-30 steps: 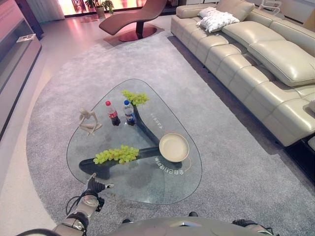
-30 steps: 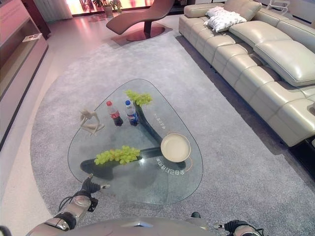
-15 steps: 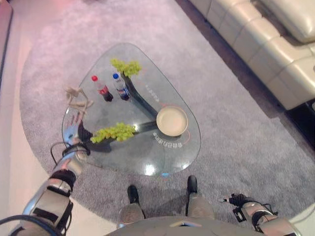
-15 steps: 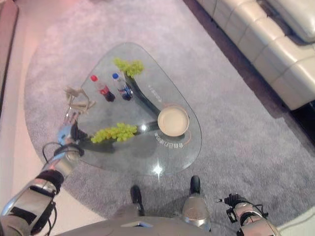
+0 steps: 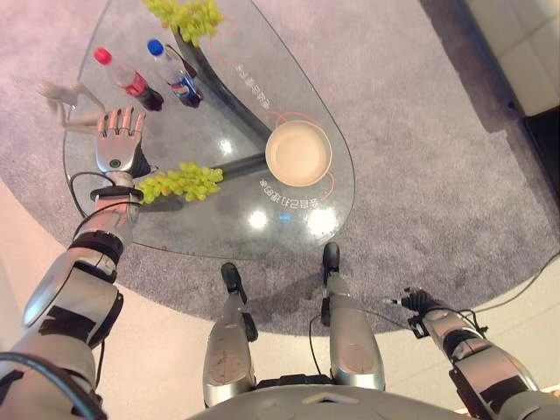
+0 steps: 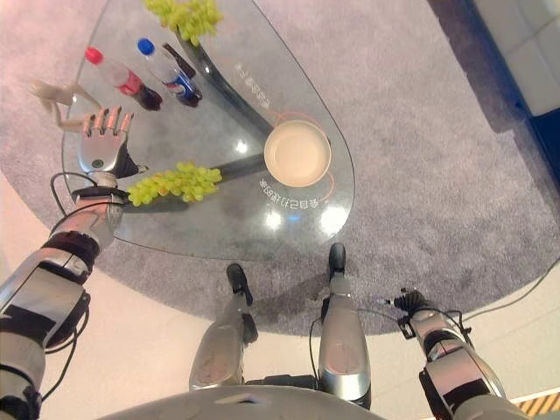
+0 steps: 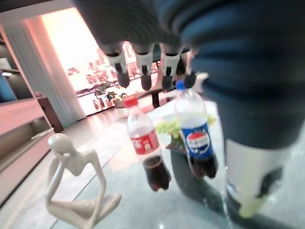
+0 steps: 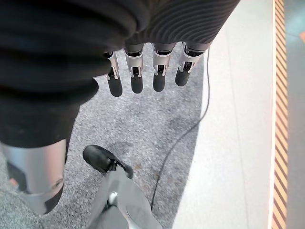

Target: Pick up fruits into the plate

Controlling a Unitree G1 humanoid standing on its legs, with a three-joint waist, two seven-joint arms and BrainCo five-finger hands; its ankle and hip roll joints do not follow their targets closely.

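Lying on the glass table (image 5: 219, 236), grapes (image 5: 179, 182) sit left of the plate (image 5: 298, 153). Just beside them, the left robot hand (image 5: 119, 144) hovers, fingers spread. Far grapes (image 5: 186, 15) lie beyond two bottles (image 5: 149, 74). The right robot hand (image 5: 418, 304) hangs near the carpet, fingers straight.

Bright, even indoor light; ceiling lights glare as white spots on the glass tabletop (image 5: 289, 219) near its front edge.

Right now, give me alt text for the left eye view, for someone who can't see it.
The robot's left hand hovers open over a glass table, beside a bunch of green grapes. An empty plate, two bottles, a white figurine and more grapes lie beyond.
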